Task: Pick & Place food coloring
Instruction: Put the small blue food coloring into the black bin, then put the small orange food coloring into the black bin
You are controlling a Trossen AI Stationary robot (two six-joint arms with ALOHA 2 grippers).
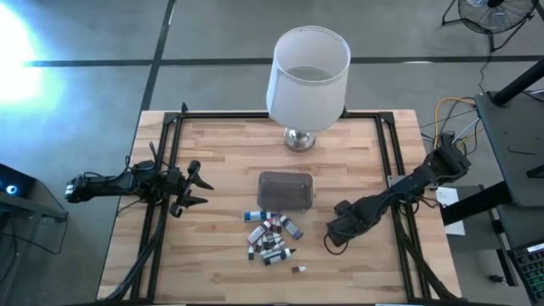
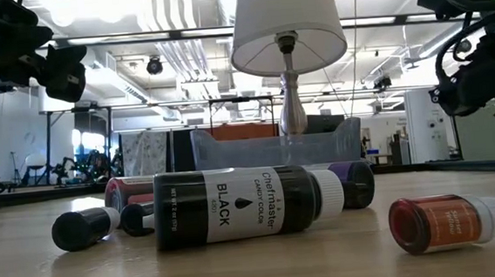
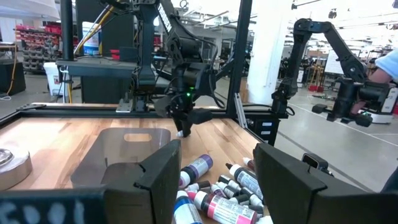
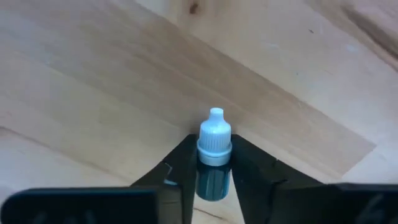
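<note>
The lamp (image 1: 308, 81) towers at the bench's (image 1: 221, 144) far edge. The grey tub (image 1: 286, 190) sits mid-bench, nothing visible inside. Food coloring bottles (image 1: 272, 238) lie scattered just before it. Right pincer (image 4: 214, 180) is clamped on a white-capped dark bottle (image 4: 214, 158); left pincer (image 1: 197, 189) gapes wide, holding nothing. One label (image 2: 245, 205) reads "Chefmaster Candy Color BLACK".
</note>
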